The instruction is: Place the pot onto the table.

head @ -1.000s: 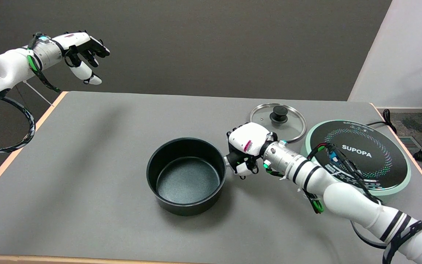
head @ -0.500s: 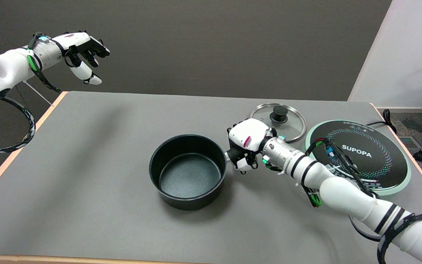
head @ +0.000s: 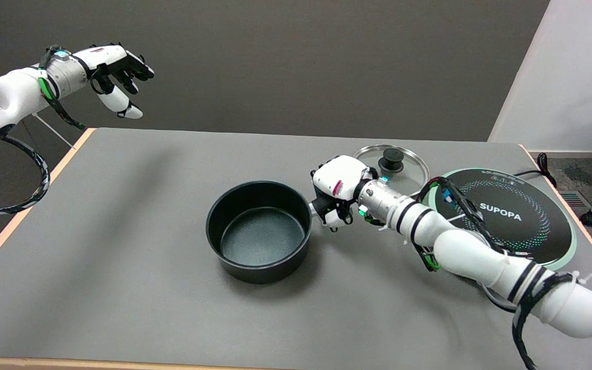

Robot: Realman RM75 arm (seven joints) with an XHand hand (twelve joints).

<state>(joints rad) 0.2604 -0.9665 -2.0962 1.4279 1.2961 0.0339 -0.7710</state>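
Observation:
The black pot [head: 259, 230] stands upright near the middle of the grey table [head: 121, 246], its empty inside facing up. My right hand [head: 336, 192] is at the pot's right side, fingers curled around the pot's handle, which the hand hides almost wholly. Whether the pot's base touches the table or hangs just above it I cannot tell; a shadow lies close under it.
A glass lid [head: 391, 165] with a black knob lies flat behind my right hand. A round SUPOPA induction cooker [head: 506, 218] sits at the table's right side, partly covered by my right arm. The idle left hand [head: 116, 67] hangs in the air at upper left.
My right hand has carried the pot a little away from me and slightly left. The arm has stretched farther across the table.

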